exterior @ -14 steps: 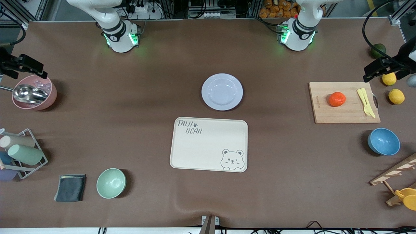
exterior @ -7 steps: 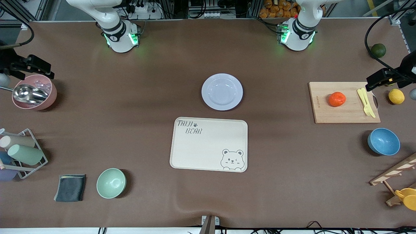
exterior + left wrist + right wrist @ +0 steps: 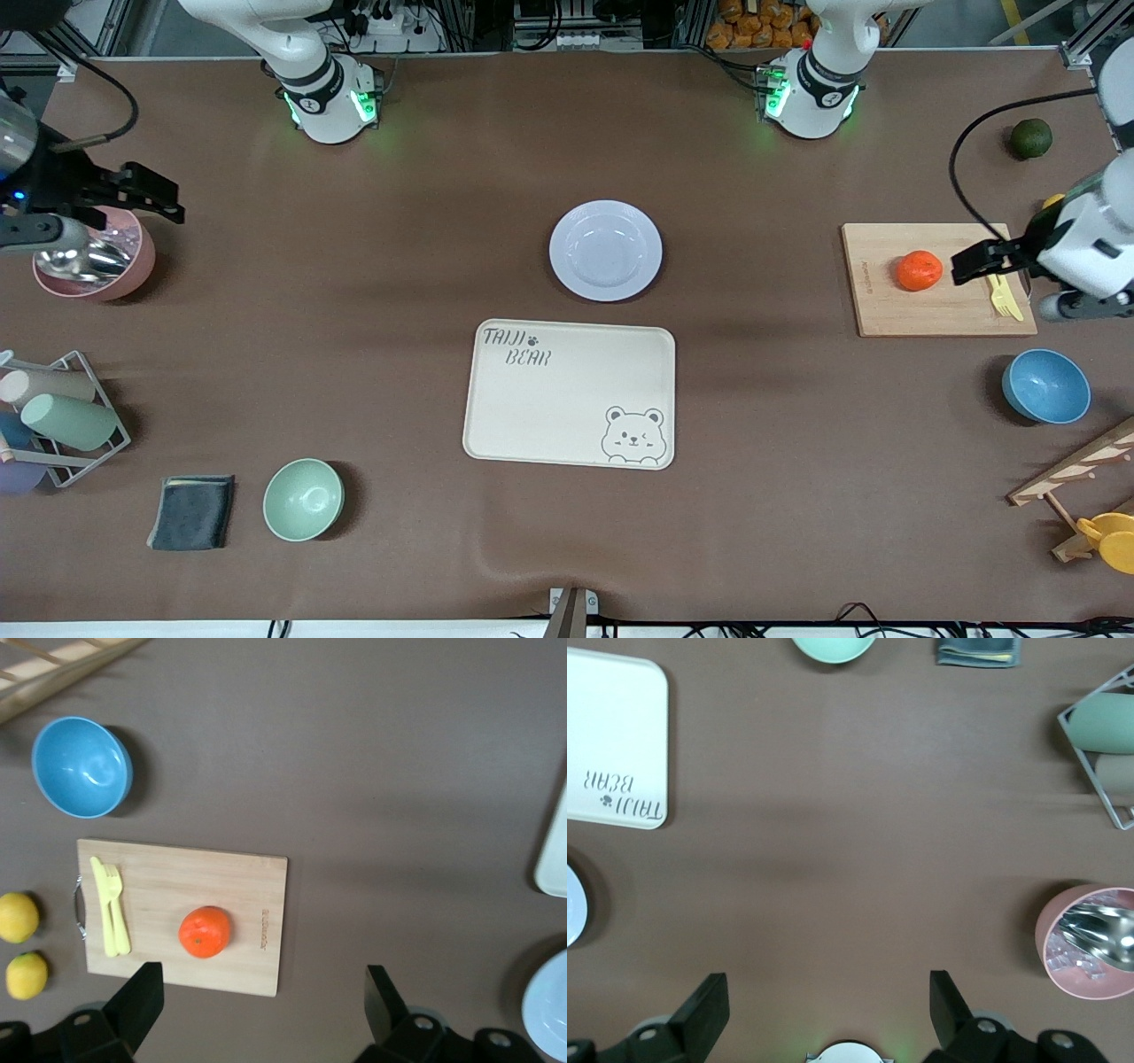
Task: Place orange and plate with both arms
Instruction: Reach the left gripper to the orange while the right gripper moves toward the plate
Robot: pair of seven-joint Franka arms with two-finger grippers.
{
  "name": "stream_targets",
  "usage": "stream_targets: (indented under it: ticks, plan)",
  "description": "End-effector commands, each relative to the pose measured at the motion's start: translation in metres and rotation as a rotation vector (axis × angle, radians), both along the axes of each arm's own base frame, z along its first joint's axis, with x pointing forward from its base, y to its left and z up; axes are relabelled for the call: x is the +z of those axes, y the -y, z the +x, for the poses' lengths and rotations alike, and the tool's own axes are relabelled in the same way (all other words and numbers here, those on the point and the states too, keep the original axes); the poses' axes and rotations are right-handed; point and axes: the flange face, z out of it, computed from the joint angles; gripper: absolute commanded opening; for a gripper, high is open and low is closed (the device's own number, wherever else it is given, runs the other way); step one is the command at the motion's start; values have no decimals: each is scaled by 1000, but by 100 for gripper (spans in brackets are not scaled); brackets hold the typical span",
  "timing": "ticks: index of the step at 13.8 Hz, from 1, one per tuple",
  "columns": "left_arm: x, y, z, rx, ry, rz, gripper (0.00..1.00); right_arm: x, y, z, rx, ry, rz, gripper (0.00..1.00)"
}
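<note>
Glossy red-orange, the orange [image 3: 919,270] sits loose on the wooden cutting board [image 3: 886,301] at the left arm's end of the table, beside a yellow fork [image 3: 999,285] near the board's handle edge. It looks light and firm but round, so likely to roll; a grip across its widest girth seems safest. The plate [image 3: 605,250] lies flat mid-table, just beside the bear tray's [image 3: 567,390] edge nearest the robots' bases. It appears rigid, shallow and smooth, offering little to hold but its rim. The left gripper [image 3: 974,261] hovers over the board's handle end, fingers spread wide and holding nothing; its wrist view looks straight down on the orange. The right gripper [image 3: 151,197] hangs over the table beside the pink bowl [image 3: 133,266], likewise wide open and empty, well apart from the plate.
</note>
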Motion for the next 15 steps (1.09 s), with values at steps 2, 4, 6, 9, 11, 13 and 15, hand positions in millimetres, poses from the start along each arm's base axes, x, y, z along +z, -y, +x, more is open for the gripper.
stream_targets:
  ticks: [2, 4, 6, 9, 11, 13, 15]
  plan:
    - [-52, 1, -40, -30, -15, 32, 100, -8, -29, 1, 40, -25, -8, 100]
    - [-97, -13, -56, -20, -36, 31, 100, -11, -38, -6, 61, -73, -11, 100]
    - [-138, -16, -72, -34, -19, 39, 100, -18, -56, -9, 93, -104, -17, 100]
    - [-170, -38, -92, -67, 20, 102, 100, -45, -92, -2, 144, -152, -8, 100]
    - [-188, -41, -100, -64, 21, 94, 100, -67, -111, 3, 174, -189, -17, 100]
    - [-206, -45, -104, -71, 31, 90, 100, -86, -136, 5, 213, -212, -32, 100]
    - [-217, -73, -109, -89, 6, 143, 100, -99, -155, 15, 237, -198, -33, 100]
